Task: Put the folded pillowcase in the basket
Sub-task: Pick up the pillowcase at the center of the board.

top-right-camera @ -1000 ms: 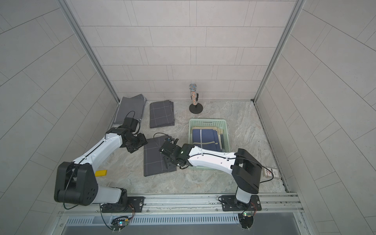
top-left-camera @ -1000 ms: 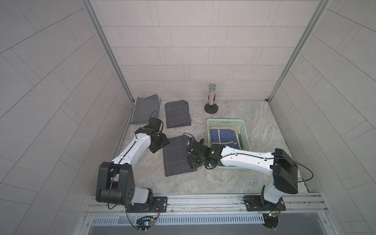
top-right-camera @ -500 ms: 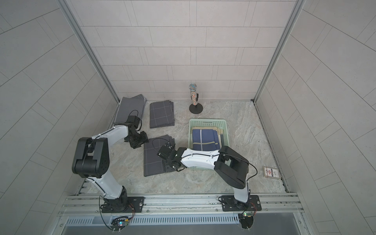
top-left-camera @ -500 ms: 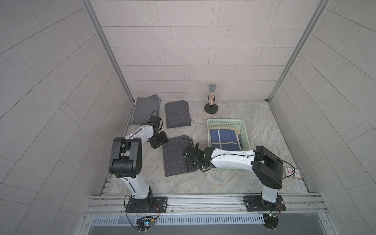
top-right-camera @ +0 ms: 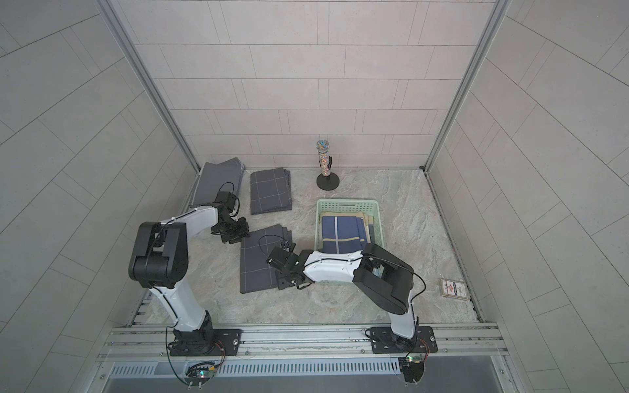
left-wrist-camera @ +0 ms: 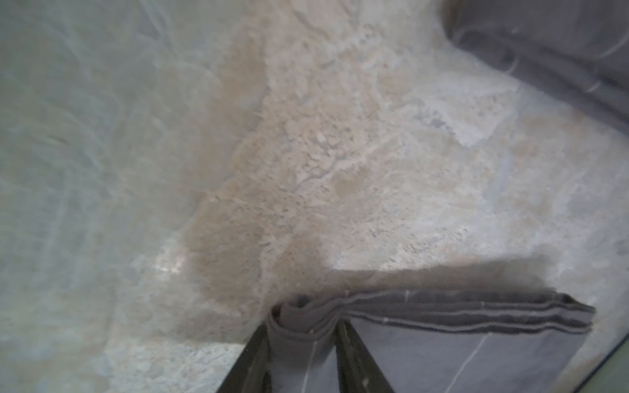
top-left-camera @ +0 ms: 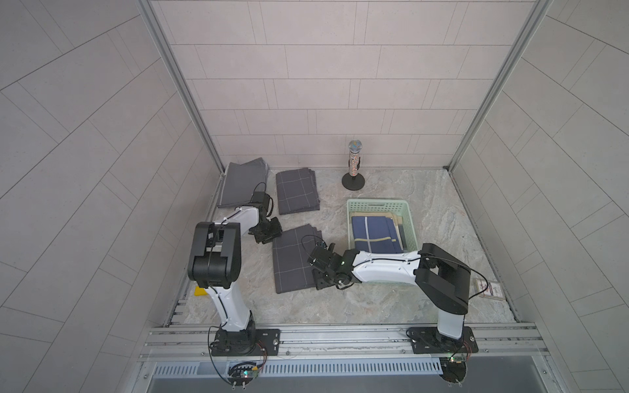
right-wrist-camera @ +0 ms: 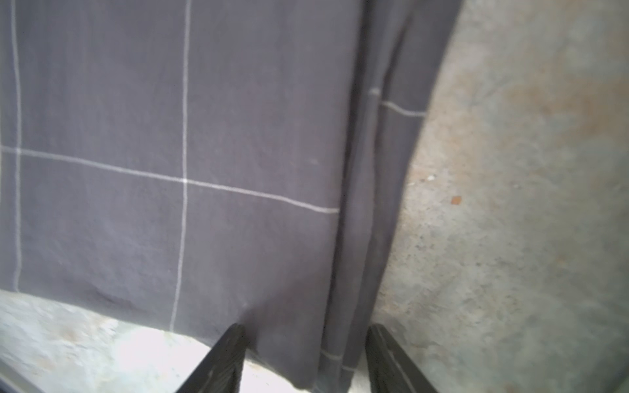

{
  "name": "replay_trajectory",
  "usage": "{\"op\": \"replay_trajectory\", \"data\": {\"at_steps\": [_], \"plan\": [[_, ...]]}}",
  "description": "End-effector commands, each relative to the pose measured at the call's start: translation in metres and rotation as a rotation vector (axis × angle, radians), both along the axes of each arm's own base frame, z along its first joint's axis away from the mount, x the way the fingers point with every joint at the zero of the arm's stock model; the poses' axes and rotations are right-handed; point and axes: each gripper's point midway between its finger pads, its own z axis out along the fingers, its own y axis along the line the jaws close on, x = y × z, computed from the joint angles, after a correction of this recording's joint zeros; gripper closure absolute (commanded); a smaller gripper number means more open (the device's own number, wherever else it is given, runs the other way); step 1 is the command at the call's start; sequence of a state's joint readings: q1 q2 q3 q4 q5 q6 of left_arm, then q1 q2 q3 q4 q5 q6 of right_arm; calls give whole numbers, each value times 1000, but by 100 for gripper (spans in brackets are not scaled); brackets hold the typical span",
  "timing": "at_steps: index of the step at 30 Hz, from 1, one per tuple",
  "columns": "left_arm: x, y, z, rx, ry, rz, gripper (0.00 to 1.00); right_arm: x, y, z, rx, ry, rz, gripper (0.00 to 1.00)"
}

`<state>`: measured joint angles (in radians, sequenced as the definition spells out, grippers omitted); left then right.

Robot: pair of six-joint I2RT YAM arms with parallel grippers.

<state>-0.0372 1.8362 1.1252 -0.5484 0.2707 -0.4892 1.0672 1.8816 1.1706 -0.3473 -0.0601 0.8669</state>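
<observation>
The folded pillowcase, dark grey with thin white grid lines, lies flat mid-table, left of the basket. The mint-green basket holds a folded navy cloth. My left gripper is at the pillowcase's far left corner and shut on it; the cloth bunches between the fingers. At the near right corner, my right gripper is open, its fingers straddling the cloth and its layered edge.
A second grid-lined grey cloth and a plain grey one lie at the back left. A glittery microphone on a black stand stands behind the basket. A small card box lies by the right wall.
The left jaws closed on the far left corner. The right gripper slid along the pillowcase's right edge to the near corner, and its jaws narrowed. Both arms changed posture.
</observation>
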Motion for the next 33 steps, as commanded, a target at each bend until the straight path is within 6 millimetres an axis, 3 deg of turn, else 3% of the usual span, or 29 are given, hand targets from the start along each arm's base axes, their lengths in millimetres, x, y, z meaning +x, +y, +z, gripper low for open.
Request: {"op": "replay_trajectory", "data": {"at_steps": [1, 8, 12, 17, 19, 23, 27, 29, 33], "plan": [[-28, -4, -25, 24, 101, -22, 78, -13, -11, -21, -18, 75, -9, 58], [-38, -11, -2, 51, 50, -19, 100, -13, -2, -12, 26, 67, 9, 99], [-48, -15, 28, 58, -30, 2, 100, -9, -4, 10, 42, 21, 22, 100], [-54, -33, 100, 64, -213, -26, 100, -7, -22, 63, 1, -83, 83, 100], [-56, -46, 133, 56, -282, -54, 100, -7, -36, 84, -11, -134, 88, 100], [-54, -67, 178, 65, -406, -97, 100, -8, -65, 130, 17, -223, 60, 100], [-46, -99, 214, 26, -492, -148, 100, -4, -116, 171, 18, -325, -41, 100], [-39, -125, 225, 4, -514, -198, 100, 0, -148, 181, 34, -330, -113, 100], [-21, -193, 236, -40, -548, -307, 100, 6, -214, 177, 24, -303, -253, 100]]}}
